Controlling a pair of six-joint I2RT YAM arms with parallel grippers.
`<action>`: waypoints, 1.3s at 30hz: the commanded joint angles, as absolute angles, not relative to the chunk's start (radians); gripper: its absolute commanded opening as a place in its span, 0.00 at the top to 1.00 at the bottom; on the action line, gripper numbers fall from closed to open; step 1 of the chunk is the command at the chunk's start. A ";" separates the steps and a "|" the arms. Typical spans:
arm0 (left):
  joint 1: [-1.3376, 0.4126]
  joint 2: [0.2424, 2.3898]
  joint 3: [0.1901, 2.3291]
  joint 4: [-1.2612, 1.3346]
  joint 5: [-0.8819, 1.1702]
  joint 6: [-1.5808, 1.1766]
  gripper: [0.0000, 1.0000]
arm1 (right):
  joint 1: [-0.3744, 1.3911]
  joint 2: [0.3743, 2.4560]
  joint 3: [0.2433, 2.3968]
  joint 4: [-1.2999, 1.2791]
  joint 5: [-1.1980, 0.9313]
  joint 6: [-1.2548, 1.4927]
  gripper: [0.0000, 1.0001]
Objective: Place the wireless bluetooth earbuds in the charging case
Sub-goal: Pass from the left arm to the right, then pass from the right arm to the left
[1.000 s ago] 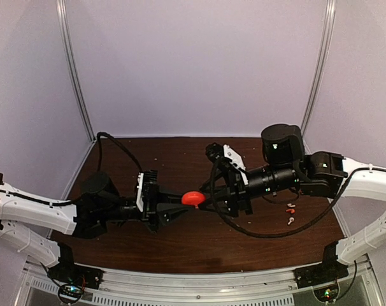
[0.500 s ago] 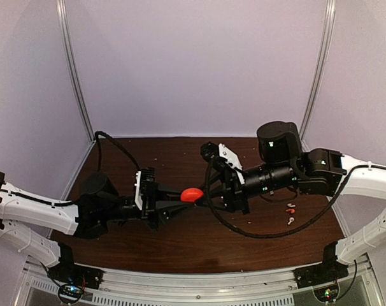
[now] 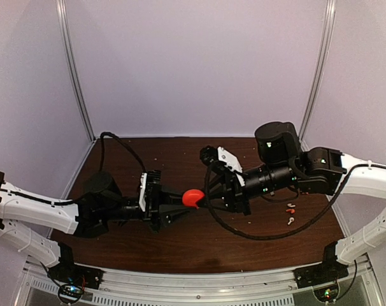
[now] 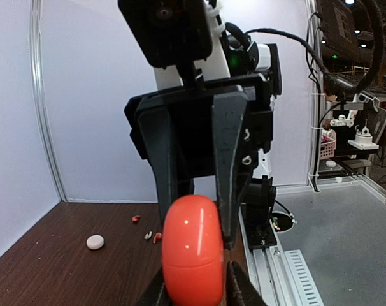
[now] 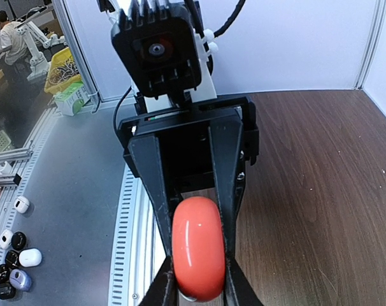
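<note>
Between the two sets of fingers, clear above the surface (image 3: pixel 193 245), hangs the red-orange case (image 3: pixel 193 196). Tip to tip, the left fingers (image 5: pixel 226 172) are opening, loose around the case, and the right fingers (image 4: pixel 230 153) are nearly closed and pressed on its flat sides, one pair at either end. I judge this a handover: the right side holds the shell so the left can let it go. The case stands on edge, its thin way across the fingers and its long axis up and down in both wrist views. Which way the lid faces I cannot tell. The earbuds (image 3: pixel 290 210) lie on the surface well behind the right fingers, outside the case.
</note>
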State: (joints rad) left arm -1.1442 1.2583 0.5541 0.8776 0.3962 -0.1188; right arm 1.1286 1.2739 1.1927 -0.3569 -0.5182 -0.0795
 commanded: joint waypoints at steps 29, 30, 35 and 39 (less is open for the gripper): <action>-1.145 1.274 0.594 0.837 0.378 -0.062 1.00 | 1.137 1.275 1.209 -0.342 -0.498 -0.045 0.58; -1.146 1.271 0.587 0.844 0.379 -0.066 1.00 | 1.137 1.270 1.203 -0.325 -0.498 -0.033 0.53; -1.146 1.250 0.561 0.877 0.399 -0.085 1.00 | 1.139 1.284 1.203 -0.269 -0.511 0.044 0.44; -1.167 1.211 0.547 0.874 0.388 -0.072 1.00 | 1.142 1.293 1.208 -0.263 -0.461 0.092 0.44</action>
